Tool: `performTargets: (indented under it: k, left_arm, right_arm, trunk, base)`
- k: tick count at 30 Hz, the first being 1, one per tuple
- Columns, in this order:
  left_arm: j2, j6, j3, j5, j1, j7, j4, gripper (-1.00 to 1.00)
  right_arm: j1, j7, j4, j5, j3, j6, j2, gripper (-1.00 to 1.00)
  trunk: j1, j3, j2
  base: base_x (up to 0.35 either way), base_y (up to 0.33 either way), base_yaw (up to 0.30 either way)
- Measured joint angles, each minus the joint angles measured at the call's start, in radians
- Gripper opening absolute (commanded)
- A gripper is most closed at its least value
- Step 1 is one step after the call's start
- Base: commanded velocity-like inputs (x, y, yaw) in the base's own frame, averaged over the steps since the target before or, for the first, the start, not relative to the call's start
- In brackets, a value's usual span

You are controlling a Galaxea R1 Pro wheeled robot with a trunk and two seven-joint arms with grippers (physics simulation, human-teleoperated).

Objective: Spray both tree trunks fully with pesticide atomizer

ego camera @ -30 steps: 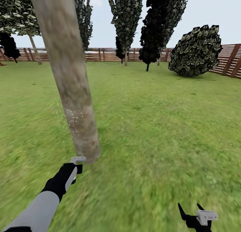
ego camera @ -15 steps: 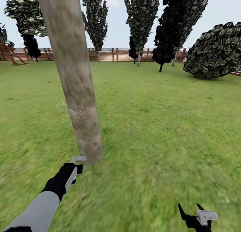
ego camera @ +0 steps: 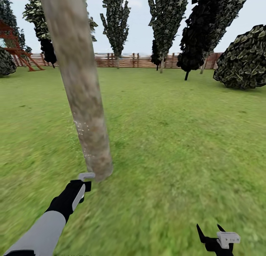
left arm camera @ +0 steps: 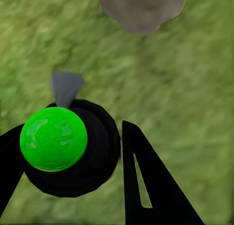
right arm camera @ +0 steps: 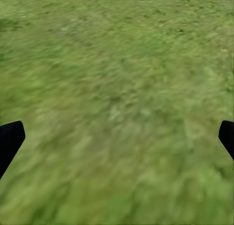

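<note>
Green-capped atomizer (left arm camera: 58,142): clamped in my left gripper (left arm camera: 73,171), nozzle aimed at trunk (ego camera: 83,100)
Right gripper (right arm camera: 117,137): spread wide, nothing held, over lawn (ego camera: 177,137)

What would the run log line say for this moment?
left claw: shut on sprayer, aimed near tree trunk base | right claw: open, empty, over lawn | white specks on trunk

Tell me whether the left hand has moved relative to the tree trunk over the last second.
No. The left hand sits just left of the tree trunk base as before; only the background shifted, from camera turning.
</note>
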Motion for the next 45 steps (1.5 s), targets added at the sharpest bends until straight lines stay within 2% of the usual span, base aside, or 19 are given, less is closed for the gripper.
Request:
performTargets:
  k: [7,9,11,20,25,28,30,32,33,34,37,39,42,45]
  left_arm:
    - [0.000,-0.006,0.000,0.001,0.000,0.000,0.001,-1.00]
    - [0.000,-0.050,0.000,0.000,0.000,0.001,0.008,-1.00]
    - [0.000,-0.062,0.000,0.000,0.000,0.002,0.010,-1.00]
    - [0.000,-0.069,0.000,0.002,0.000,-0.002,0.012,-1.00]
    - [0.000,-0.074,0.000,0.000,-0.001,-0.010,-0.001,-1.00]
    - [-0.001,-0.101,-0.002,-0.004,-0.013,-0.012,-0.005,-1.00]
    - [-0.014,-0.106,-0.003,-0.003,-0.019,-0.015,-0.007,-1.00]
    - [-0.036,-0.105,-0.020,-0.005,-0.020,-0.016,-0.008,-1.00]
    - [-0.047,-0.104,-0.070,-0.003,-0.036,-0.018,-0.009,-1.00]
    - [-0.050,-0.100,-0.096,-0.007,-0.047,-0.018,-0.009,-1.00]
    - [-0.041,-0.094,-0.116,-0.005,-0.061,-0.020,-0.008,-1.00]
    - [-0.004,-0.092,-0.105,-0.007,-0.065,-0.021,-0.008,-1.00]
    - [0.030,-0.093,-0.087,0.000,-0.065,-0.038,-0.008,-1.00]
    - [0.015,-0.095,-0.086,0.003,-0.064,-0.051,-0.022,-1.00]
  right_arm:
    - [0.000,0.000,0.000,0.000,0.000,0.000,0.000,1.00]
    - [0.000,0.000,0.000,0.000,0.000,0.000,0.000,1.00]
    - [0.000,0.000,0.000,0.000,-0.001,0.000,0.000,1.00]
    - [0.000,0.000,-0.001,0.000,-0.001,0.000,0.000,1.00]
    - [0.000,0.000,0.000,0.000,-0.001,0.000,0.000,1.00]
    - [0.001,-0.001,0.001,0.000,0.000,0.000,0.000,1.00]
    - [0.000,0.000,0.001,0.000,0.000,0.000,0.000,1.00]
    - [0.000,0.000,0.001,0.000,0.000,0.000,0.000,1.00]
    - [0.000,-0.001,0.001,0.000,0.000,0.000,0.000,1.00]
    - [0.000,-0.001,0.000,0.000,-0.001,0.000,0.000,1.00]
    - [0.000,-0.001,0.000,0.000,-0.001,0.000,0.000,1.00]
    - [0.000,-0.001,0.001,0.000,-0.001,0.000,0.000,1.00]
    - [0.000,-0.001,0.001,0.000,-0.001,0.000,0.000,1.00]
    - [0.000,-0.002,0.001,0.000,-0.001,0.000,0.000,1.00]
  trunk:
    - [0.000,0.000,0.000]
    - [0.000,0.000,0.000]
    - [0.000,0.000,0.000]
    - [0.000,0.000,0.000]
    - [0.000,0.000,0.000]
    - [0.000,0.000,0.000]
    - [0.000,0.000,0.000]
    - [0.000,0.000,0.000]
    - [0.000,0.000,0.000]
    - [0.000,0.000,0.000]
    - [0.000,0.000,0.000]
    - [0.000,0.000,0.000]
    - [0.000,0.000,0.000]
    - [0.000,0.000,0.000]
  base:
    - [0.080,-0.272,0.249]
    - [0.129,-0.272,0.044]
    - [0.137,-0.272,0.013]
    - [0.114,-0.265,0.162]
    - [0.006,-0.037,0.116]
    - [0.000,-0.002,0.007]
    - [0.000,0.000,0.001]
    - [0.000,0.000,0.000]
    - [0.000,0.000,0.000]
    - [0.000,0.000,0.000]
    - [0.000,0.000,0.000]
    - [0.000,0.000,0.000]
    - [0.000,0.000,0.000]
    - [-0.074,0.000,0.000]
